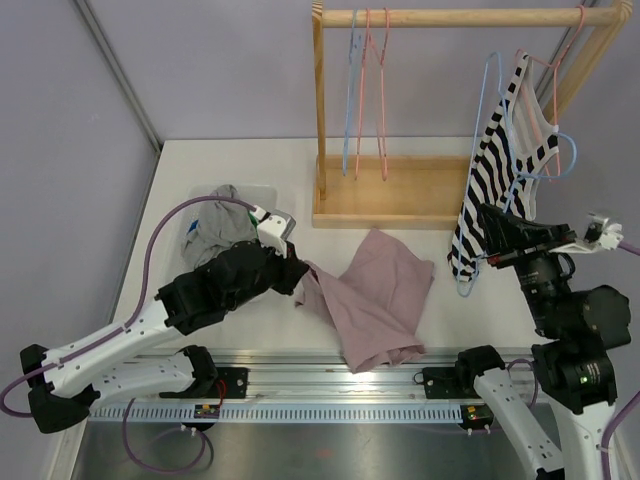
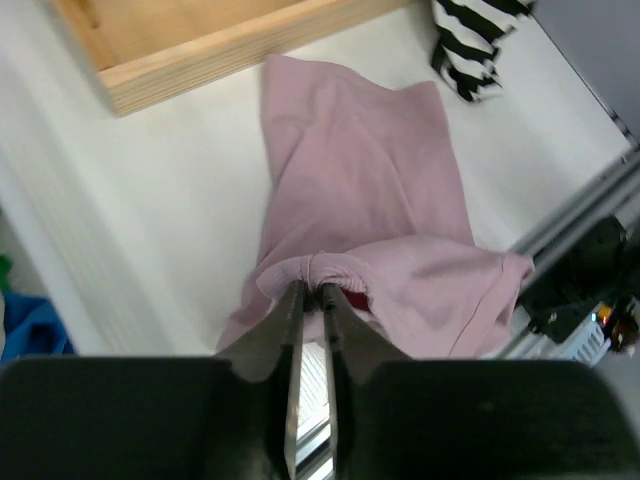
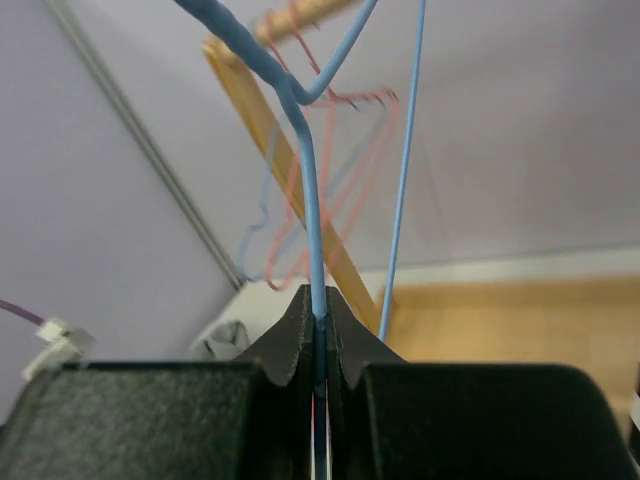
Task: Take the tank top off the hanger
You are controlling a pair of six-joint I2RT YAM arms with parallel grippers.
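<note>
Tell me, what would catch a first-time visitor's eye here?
A black-and-white striped tank top dangles from a pink hanger beside the right end of the wooden rack, and the right pincer is clamped on a blue hanger's wire. In the middle of the table lies a crumpled pink garment, its bunched hem nipped by the left pincer.

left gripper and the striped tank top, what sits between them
The pink garment, its edge pinched by the left gripper, spreads toward the striped tank top; top external view shows it.
</note>
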